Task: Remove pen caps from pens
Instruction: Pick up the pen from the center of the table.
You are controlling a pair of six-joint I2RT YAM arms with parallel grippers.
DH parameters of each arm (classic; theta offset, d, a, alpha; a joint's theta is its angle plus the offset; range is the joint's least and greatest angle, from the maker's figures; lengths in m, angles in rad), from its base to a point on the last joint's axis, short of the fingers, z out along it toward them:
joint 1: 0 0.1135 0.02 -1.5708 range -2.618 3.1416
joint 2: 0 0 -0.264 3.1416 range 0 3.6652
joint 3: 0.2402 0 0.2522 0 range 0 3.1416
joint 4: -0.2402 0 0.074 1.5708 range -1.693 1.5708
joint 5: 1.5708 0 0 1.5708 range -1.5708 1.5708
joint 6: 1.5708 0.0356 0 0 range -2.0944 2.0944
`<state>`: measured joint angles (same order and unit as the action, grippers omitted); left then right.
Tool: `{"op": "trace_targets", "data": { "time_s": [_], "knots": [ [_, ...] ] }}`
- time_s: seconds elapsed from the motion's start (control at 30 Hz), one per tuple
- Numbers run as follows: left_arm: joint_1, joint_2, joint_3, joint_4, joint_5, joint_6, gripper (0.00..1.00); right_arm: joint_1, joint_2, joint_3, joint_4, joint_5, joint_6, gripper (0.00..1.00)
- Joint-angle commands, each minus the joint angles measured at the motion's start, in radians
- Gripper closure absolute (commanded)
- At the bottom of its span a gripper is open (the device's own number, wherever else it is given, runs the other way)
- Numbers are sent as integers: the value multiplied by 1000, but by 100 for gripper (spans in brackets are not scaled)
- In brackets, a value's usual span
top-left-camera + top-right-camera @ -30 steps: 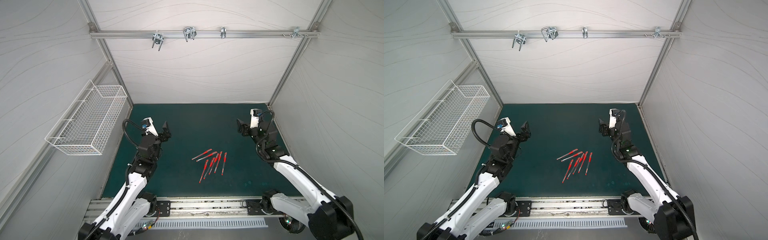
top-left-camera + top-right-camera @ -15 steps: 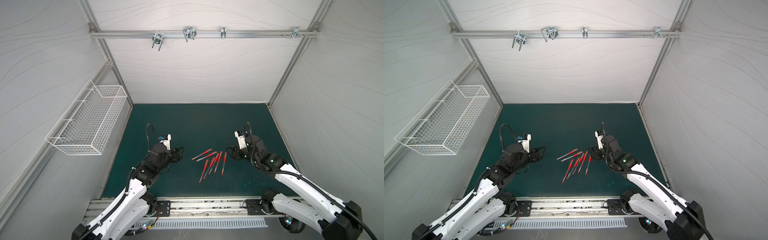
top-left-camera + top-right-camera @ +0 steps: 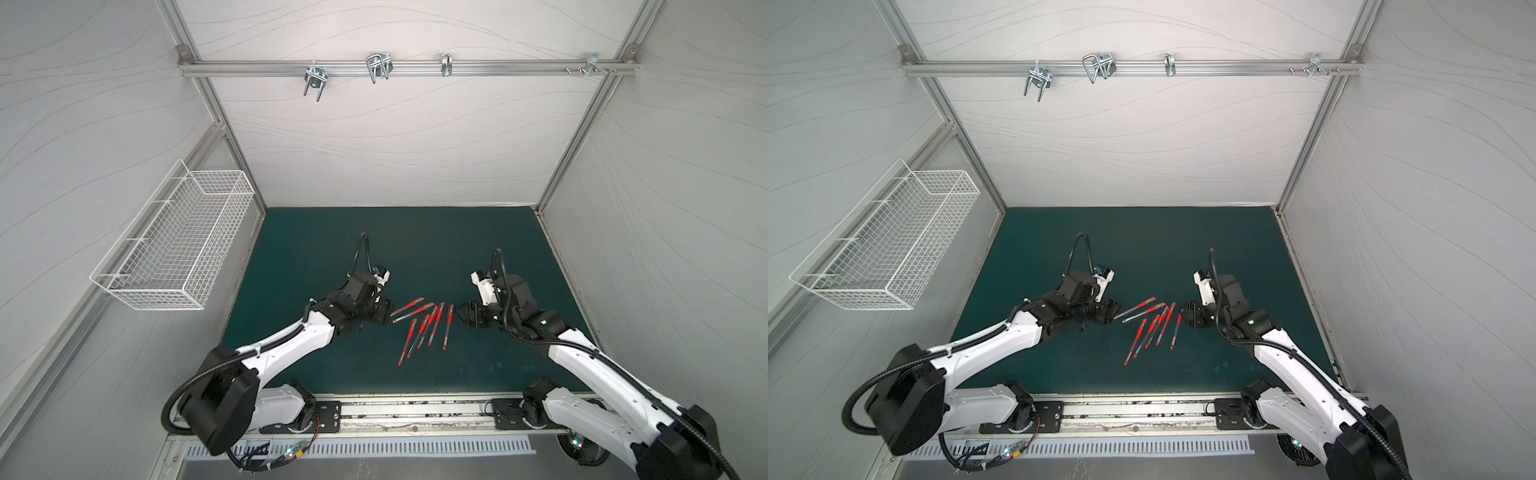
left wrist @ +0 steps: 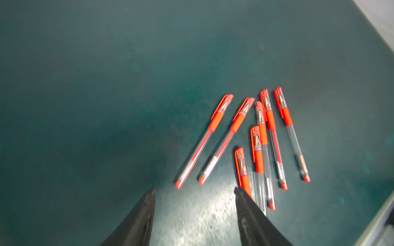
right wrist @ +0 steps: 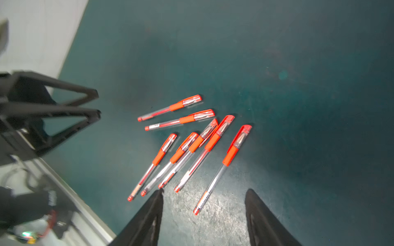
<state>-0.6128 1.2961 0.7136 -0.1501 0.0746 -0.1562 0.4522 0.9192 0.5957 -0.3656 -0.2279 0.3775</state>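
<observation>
Top views: pens (image 3: 447, 328) lie between left jaws and right jaws.

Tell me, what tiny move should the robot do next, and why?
Probably lower the right tool onto the clear barrel of the nearest pen and close. That pen lies alone at the edge of the bunch, its end lined up with the open, empty tool, and its red cap is on. The left tool is open too, so it could then pull the cap.
</observation>
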Motion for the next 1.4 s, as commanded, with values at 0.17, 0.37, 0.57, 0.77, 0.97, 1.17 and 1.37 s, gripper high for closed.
{"op": "trace_targets", "data": {
  "time_s": [0.17, 0.37, 0.57, 0.77, 0.97, 1.17, 1.37],
  "knots": [
    [-4, 195, 153, 32, 64, 201, 50, -212, 4, -70, 105, -361, 85, 38],
    [-5, 319, 213, 35, 102, 243, 49, -229, 18, -73, 112, -360, 87, 38],
    [-6, 424, 260, 25, 119, 260, 51, -241, 20, -78, 117, -363, 93, 38],
    [-6, 460, 267, 19, 111, 279, 57, -247, 40, -79, 125, -370, 97, 38],
    [-6, 478, 276, 20, 106, 279, 60, -251, 52, -80, 132, -378, 98, 38],
    [-26, 483, 279, 15, 86, 301, 63, -256, 52, -83, 134, -381, 100, 38],
    [-40, 499, 284, 19, 71, 305, 66, -258, 53, -83, 135, -384, 100, 38]
  ]
}}
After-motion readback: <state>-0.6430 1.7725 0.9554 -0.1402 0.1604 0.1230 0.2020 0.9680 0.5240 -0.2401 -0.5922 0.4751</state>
